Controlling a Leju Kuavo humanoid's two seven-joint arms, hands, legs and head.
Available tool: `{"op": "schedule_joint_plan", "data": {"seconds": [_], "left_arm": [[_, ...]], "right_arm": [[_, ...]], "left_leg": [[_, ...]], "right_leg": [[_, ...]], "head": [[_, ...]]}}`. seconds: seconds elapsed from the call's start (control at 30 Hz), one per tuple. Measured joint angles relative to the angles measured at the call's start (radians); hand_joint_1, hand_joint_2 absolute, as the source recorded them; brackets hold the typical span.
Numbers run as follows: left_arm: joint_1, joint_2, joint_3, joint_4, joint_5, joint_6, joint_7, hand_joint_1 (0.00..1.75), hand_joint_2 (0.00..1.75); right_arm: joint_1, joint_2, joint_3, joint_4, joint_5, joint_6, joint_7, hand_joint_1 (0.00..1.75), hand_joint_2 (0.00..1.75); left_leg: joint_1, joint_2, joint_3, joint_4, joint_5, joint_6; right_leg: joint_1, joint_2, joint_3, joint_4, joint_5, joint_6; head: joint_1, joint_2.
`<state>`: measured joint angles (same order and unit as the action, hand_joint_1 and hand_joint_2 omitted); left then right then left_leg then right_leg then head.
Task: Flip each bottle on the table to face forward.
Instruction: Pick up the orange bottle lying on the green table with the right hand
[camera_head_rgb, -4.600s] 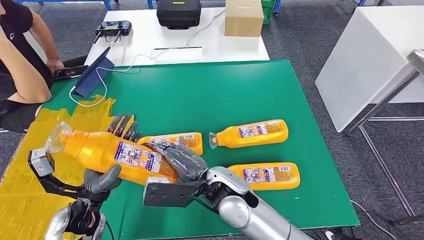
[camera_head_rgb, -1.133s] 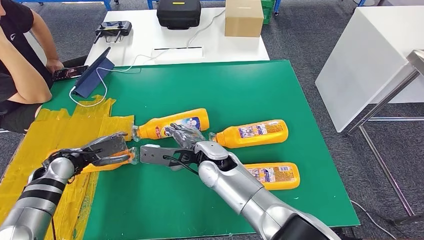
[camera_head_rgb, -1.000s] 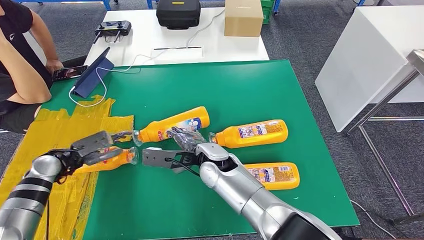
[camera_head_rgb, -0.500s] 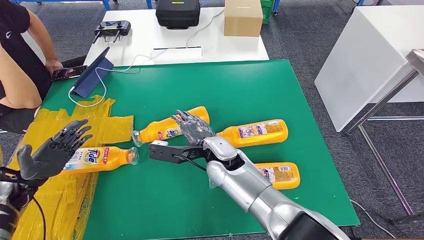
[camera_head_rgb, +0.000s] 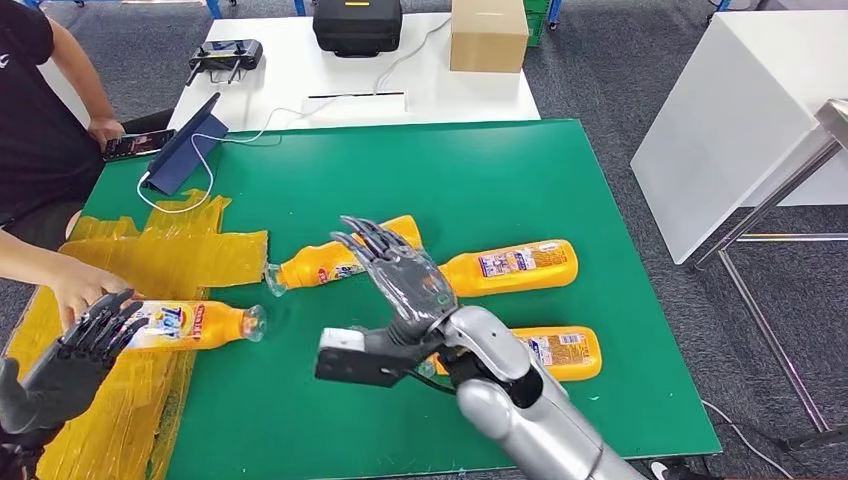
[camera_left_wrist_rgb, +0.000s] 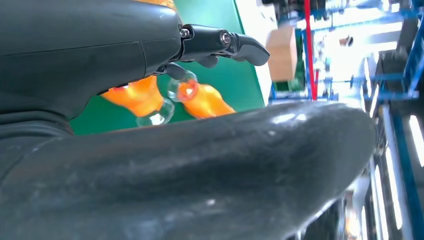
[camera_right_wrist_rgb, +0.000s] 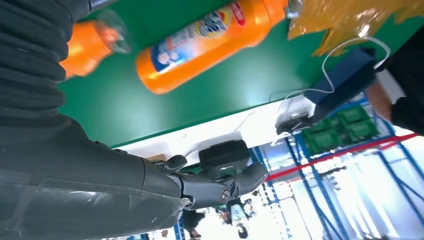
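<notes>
Four orange bottles lie on the green surface (camera_head_rgb: 560, 180). The left bottle (camera_head_rgb: 190, 324) shows its front, under a person's hand (camera_head_rgb: 75, 290). The middle bottle (camera_head_rgb: 335, 262) shows its front too. Two right bottles (camera_head_rgb: 515, 264) look unturned. Left robot hand (camera_head_rgb: 70, 355) and right robot hand (camera_head_rgb: 400, 275) hang wide, holding nothing.

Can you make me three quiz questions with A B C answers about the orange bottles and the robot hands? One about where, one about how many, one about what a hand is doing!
1. Where does the bottle nearest the left robot hand lie?
A. on the yellow sheet
B. on the white table
C. on the floor

2. How many orange bottles are on the green table?
A. two
B. four
C. six

3. What is the right robot hand doing?
A. gripping a bottle
B. raised, fingers spread, holding nothing
C. pressing the tablet

Answers:
1. A, the Tide bottle rests on crinkled yellow plastic.
2. B, four lie on their sides.
3. B, its palm is bare above the bottles.
</notes>
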<state>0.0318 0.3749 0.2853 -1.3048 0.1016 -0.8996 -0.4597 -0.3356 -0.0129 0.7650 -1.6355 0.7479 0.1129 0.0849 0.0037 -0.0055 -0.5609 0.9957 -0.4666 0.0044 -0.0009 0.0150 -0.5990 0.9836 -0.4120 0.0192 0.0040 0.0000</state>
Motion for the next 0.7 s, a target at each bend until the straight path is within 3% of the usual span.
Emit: {"op": "schedule_joint_plan", "data": {"seconds": [0.17,0.3,0.5,0.7], "left_arm": [[0.121,-0.123,0.089,-0.152,0.015,0.019,0.063,0.00,0.00],[0.170,-0.191,0.116,-0.248,0.033,0.027,0.086,0.00,0.00],[0.211,-0.236,0.133,-0.331,0.045,0.037,0.096,0.00,0.00],[0.223,-0.256,0.139,-0.361,0.046,0.037,0.098,0.00,0.00]], "right_arm": [[0.239,-0.185,-0.064,-0.186,-0.026,-0.036,-0.098,0.00,1.75],[0.399,-0.289,-0.146,-0.259,-0.013,-0.041,-0.136,0.00,1.75],[0.560,-0.413,-0.262,-0.328,0.006,-0.080,-0.124,0.00,1.75],[0.610,-0.458,-0.317,-0.363,0.008,-0.084,-0.123,0.00,1.75]], "left_leg": [[0.000,-0.002,0.001,0.000,-0.003,0.005],[-0.001,-0.003,0.001,0.000,-0.005,0.006],[-0.001,-0.002,0.002,0.000,-0.006,0.007],[-0.001,0.000,0.004,0.000,-0.005,0.006]], "right_leg": [[0.000,-0.002,0.004,-0.004,-0.001,0.002],[-0.001,-0.002,0.005,-0.004,-0.001,0.002],[0.000,-0.002,0.006,-0.005,-0.001,0.003],[0.000,-0.002,0.007,-0.004,-0.001,0.002]], "head": [[0.000,0.000],[0.000,0.000],[0.000,0.000],[-0.001,0.000]]}}
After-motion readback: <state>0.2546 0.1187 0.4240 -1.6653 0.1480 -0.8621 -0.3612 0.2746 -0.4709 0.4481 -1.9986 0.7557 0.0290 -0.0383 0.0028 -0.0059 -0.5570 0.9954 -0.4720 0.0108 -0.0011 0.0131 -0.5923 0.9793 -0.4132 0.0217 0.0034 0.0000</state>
